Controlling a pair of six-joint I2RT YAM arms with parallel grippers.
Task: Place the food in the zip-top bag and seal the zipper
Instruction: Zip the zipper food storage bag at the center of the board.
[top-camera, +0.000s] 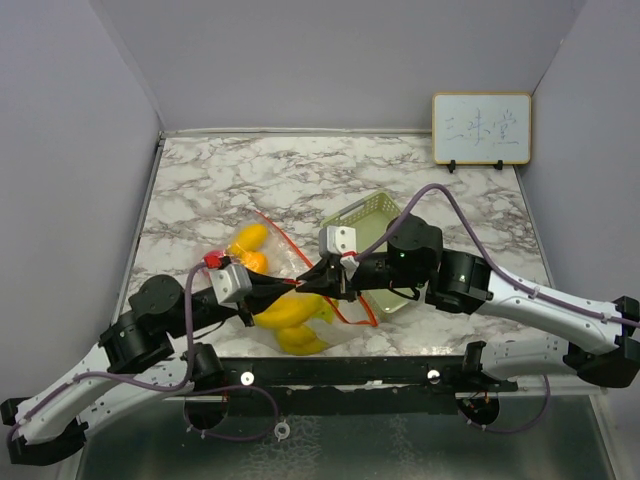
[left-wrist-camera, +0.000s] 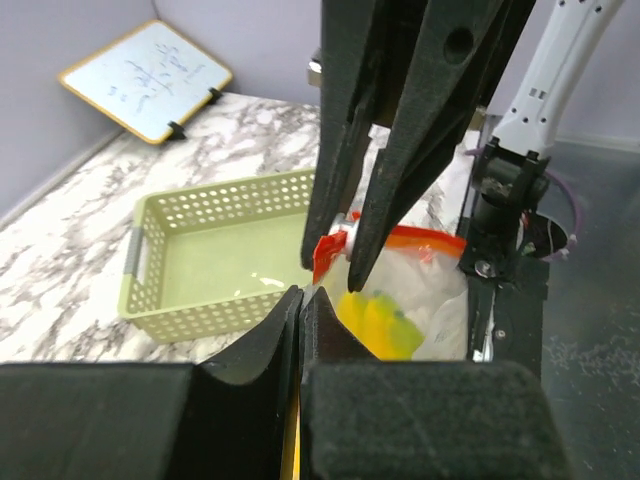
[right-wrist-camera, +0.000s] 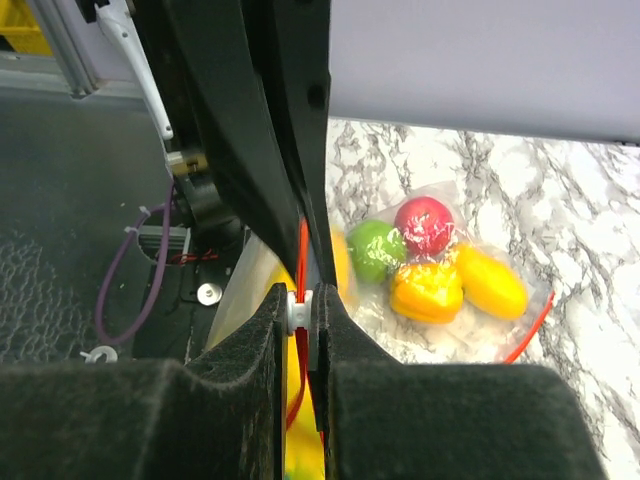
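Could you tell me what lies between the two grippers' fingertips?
The zipper, a red-orange strip pinched by the right gripper just beyond the shut left gripper; the left wrist view shows it.

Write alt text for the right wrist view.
The right gripper is shut on the red-orange zipper of a clear bag. Beyond it, green, red, orange and yellow food pieces lie inside the bag on a marble table.
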